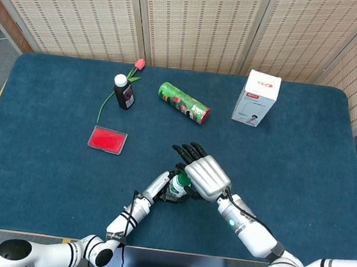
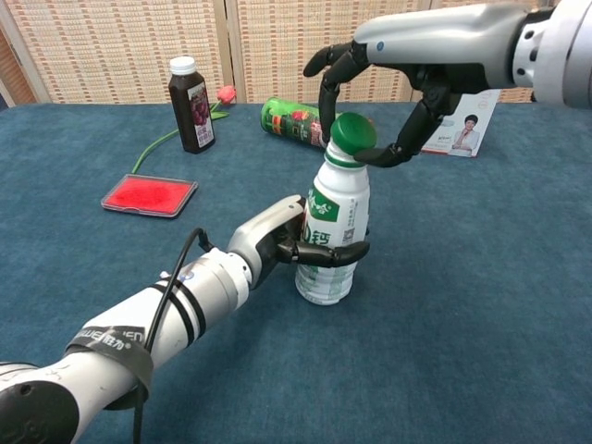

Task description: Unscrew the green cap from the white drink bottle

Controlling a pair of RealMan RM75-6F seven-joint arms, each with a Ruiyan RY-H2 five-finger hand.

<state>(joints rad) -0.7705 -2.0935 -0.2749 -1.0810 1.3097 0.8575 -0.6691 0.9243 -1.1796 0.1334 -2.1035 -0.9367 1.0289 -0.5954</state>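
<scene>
The white drink bottle (image 2: 333, 236) stands upright on the blue table, near its front middle. My left hand (image 2: 282, 242) grips the bottle's body from the left, fingers wrapped around the label. The green cap (image 2: 353, 135) sits tilted on the neck, and I cannot tell whether it has come free. My right hand (image 2: 393, 79) reaches over from the right and pinches the cap between thumb and fingers. In the head view the right hand (image 1: 207, 175) covers only part of the bottle (image 1: 177, 187); much of the cap (image 1: 184, 180) shows, with the left hand (image 1: 158, 186) beside it.
A dark juice bottle (image 2: 191, 104) and a red flower (image 2: 226, 93) stand at the back left. A green can (image 2: 298, 120) lies behind the bottle, and a red flat pad (image 2: 150, 195) lies to the left. A white box (image 2: 460, 128) stands at the back right.
</scene>
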